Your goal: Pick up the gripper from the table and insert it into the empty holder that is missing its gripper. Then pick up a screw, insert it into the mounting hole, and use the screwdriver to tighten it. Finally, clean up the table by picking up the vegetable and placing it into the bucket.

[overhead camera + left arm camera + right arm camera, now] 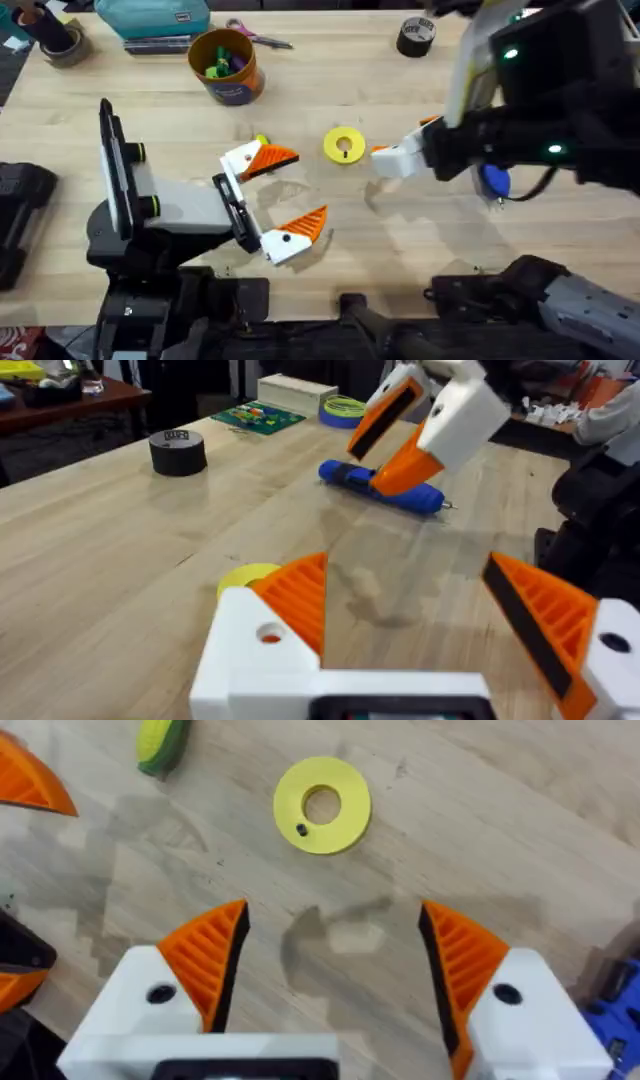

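Plainly nearer the left claw point(310, 185), spread open and empty: vegetable point(260, 142) on the surface point(420, 260), just beside its far pad; right claw point(335, 935) likewise open, empty, beyond the yellow disc point(344, 144); long axis unclear.

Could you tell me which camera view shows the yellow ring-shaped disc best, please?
The right wrist view: the yellow ring-shaped disc lies whole and close there, its centre hole plain. The overhead view shows it whole but small. The left wrist view shows part of it behind the left end effector.
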